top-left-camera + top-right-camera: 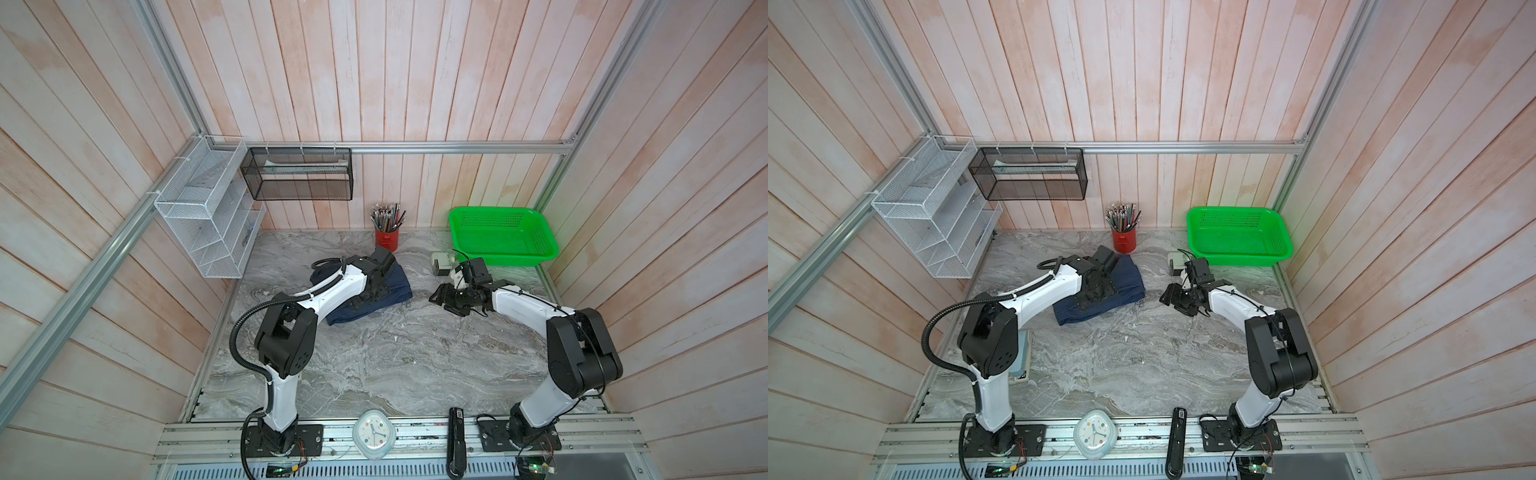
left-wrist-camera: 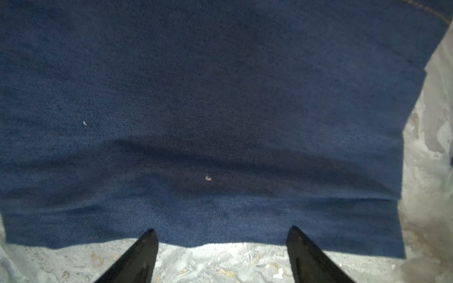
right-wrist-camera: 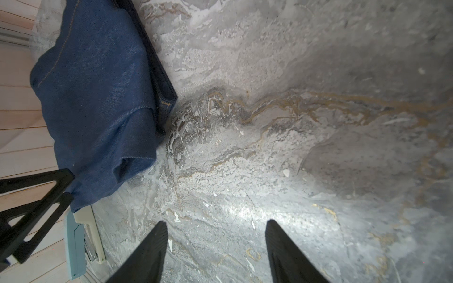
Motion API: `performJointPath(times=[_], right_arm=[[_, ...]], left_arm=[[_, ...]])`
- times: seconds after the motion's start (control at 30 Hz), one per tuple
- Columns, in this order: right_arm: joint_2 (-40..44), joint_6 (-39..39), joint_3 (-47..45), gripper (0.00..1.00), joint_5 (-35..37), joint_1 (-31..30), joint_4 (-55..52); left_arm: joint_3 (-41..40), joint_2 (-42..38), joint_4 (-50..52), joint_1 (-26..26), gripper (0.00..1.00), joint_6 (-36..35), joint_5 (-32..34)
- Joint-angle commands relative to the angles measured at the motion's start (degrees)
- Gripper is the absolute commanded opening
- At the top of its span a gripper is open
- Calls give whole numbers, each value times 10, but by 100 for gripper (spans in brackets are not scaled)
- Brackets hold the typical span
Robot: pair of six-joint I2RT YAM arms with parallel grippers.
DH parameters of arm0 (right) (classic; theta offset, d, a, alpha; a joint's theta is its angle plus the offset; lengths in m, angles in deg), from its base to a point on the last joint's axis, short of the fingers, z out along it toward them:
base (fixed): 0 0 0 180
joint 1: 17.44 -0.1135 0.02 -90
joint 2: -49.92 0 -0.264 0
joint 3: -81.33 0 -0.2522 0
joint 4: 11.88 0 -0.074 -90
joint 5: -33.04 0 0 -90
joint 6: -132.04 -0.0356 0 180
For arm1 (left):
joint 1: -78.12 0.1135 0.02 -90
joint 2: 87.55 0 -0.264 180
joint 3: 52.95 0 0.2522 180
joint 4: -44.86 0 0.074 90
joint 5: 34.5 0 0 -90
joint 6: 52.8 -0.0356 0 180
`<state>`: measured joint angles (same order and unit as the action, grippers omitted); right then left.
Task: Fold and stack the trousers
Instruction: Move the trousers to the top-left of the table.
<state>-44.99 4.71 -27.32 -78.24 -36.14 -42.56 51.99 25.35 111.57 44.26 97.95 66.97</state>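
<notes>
i'm seeing the trousers (image 1: 400, 284) lying folded on the tabletop (image 1: 395, 365), toward its far edge. my left gripper (image 2: 221, 230) is hovering over their near edge, jaws apart, gripping nothing. my right gripper (image 3: 217, 223) is hanging spread over marble beside them.

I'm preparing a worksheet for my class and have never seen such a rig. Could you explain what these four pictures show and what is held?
Two robot arms stand at a marble table. Both top views look down on everything; each wrist view looks down from one arm. Folded navy trousers lie on the table, with a red pencil cup and a green basket farther back. The left gripper is open over the trousers' edge; the right gripper is open over the tabletop. Nothing is held.
</notes>
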Motion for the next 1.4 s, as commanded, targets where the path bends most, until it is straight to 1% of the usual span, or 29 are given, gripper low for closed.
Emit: performJointPath(times=[0.0, 0.1, 0.17, 0.23, 0.33, 0.4, 0.57, 0.67, 0.87, 1.0, 1.07, 1.27, 1.37], right_arm=[[16, 5, -10, 66, -6, 2, -7], [17, 5, -13, 65, -8, 2, -4], [19, 5, -16, 66, -9, 2, 0], [20, 5, -16, 65, -10, 2, 2], [19, 1, -17, 65, -10, 2, 10], [16, -3, -18, 65, -12, 2, 16], [11, -6, -16, 65, -17, 2, 19], [11, -4, -17, 65, -14, 2, 16], [10, -5, -16, 65, -14, 2, 15], [8, -6, -12, 65, -14, 2, 12], [9, -6, -11, 65, -13, 2, 11], [10, -4, -8, 65, -8, 2, 4], [10, -4, -7, 65, -7, 2, 3]], left_arm=[[-2, 26, -16, 12, 85, 27, 26], [6, 59, -26, 36, 84, 0, 16], [15, 77, -23, 53, 83, -24, 22], [20, 90, -30, 72, 81, -73, 10], [43, 115, -7, 94, 81, -130, 24], [46, 122, -12, 110, 81, -160, 33], [51, 134, -53, 166, 81, -221, 25], [79, 155, -54, 200, 82, -252, 18], [183, 218, -15, 251, 82, -309, 45], [273, 270, 21, 278, 83, -330, 65], [306, 290, 28, 289, 83, -336, 65], [386, 335, 48, 304, 83, -342, 62], [397, 333, 55, 304, 83, -336, 48]])
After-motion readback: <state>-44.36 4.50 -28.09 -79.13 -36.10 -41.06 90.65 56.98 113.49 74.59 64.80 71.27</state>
